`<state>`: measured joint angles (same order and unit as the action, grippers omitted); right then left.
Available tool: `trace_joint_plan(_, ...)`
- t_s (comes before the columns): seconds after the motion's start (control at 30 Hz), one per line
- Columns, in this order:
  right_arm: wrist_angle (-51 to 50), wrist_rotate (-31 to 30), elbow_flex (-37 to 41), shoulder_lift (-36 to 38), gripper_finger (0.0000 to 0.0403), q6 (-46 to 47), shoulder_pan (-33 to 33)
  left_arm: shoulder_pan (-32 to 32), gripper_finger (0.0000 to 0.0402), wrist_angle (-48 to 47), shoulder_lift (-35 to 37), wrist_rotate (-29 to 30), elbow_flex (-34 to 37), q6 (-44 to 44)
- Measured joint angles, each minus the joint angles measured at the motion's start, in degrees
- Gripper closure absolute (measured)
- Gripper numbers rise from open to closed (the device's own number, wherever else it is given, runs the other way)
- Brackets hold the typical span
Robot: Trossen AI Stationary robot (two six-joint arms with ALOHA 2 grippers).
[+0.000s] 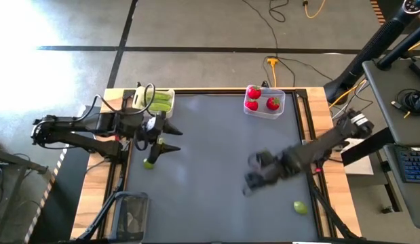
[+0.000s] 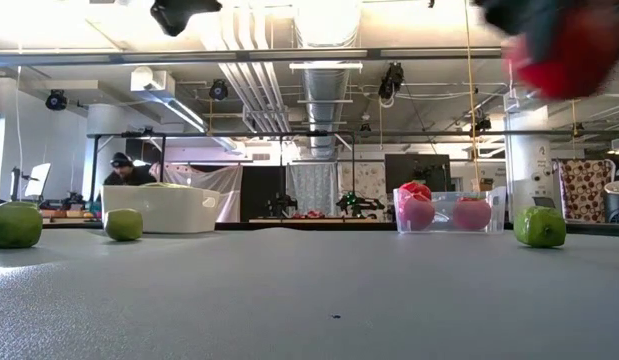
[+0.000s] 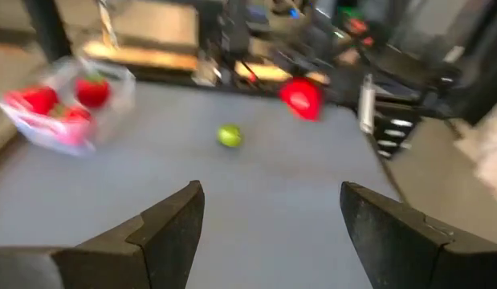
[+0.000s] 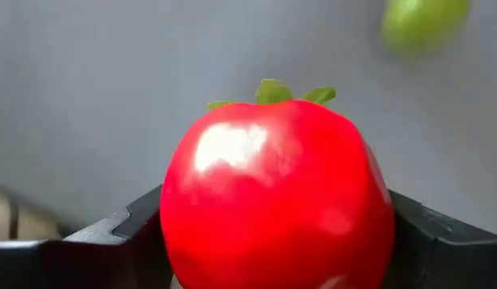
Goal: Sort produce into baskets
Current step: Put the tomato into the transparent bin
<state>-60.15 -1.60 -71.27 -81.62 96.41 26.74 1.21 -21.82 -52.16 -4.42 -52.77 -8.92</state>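
My right gripper [image 4: 272,241] pinches a red tomato [image 4: 276,197] between its fingers, well short of the clear basket [image 1: 283,102] ahead, and a jolt could squirt it free; my left gripper [image 3: 268,233] waits spread, holding nothing.

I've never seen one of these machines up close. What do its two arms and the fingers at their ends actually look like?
Both arms are dark, nearly black, built of slim jointed segments. The left arm has loose dark cables looping near its wrist. The right arm shows a pale band near its base and a small red spot lower down. Each ends in two flat, angular black fingers: the left fingers taper like wedges, and the right fingers look much the same.
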Motion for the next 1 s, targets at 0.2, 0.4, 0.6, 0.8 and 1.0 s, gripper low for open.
trace_joint_plan(0.2,3.70,-14.50,4.31,3.92,0.0113,-17.59,-18.63,-0.02,0.0128,-1.60,1.31,-7.07,-2.52,-7.98)
trace_joint_plan(0.4,13.89,-17.16,11.93,5.28,0.0113,-28.80,-44.19,1.92,0.0128,-0.71,2.24,-9.87,-6.59,-8.41)
trace_joint_plan(0.6,23.17,-18.65,16.38,3.58,0.0113,-30.99,-61.29,2.39,0.0128,-1.00,2.48,-9.50,-5.98,-7.73)
trace_joint_plan(0.8,26.22,-15.68,18.01,1.43,0.0108,-28.56,-64.78,2.43,0.0128,-2.18,2.27,-7.99,-4.08,-13.57)
trace_joint_plan(1.0,26.12,-14.39,18.16,-1.68,0.0070,-28.45,-65.58,2.43,0.0128,-7.77,1.39,-6.68,-4.04,-14.67)
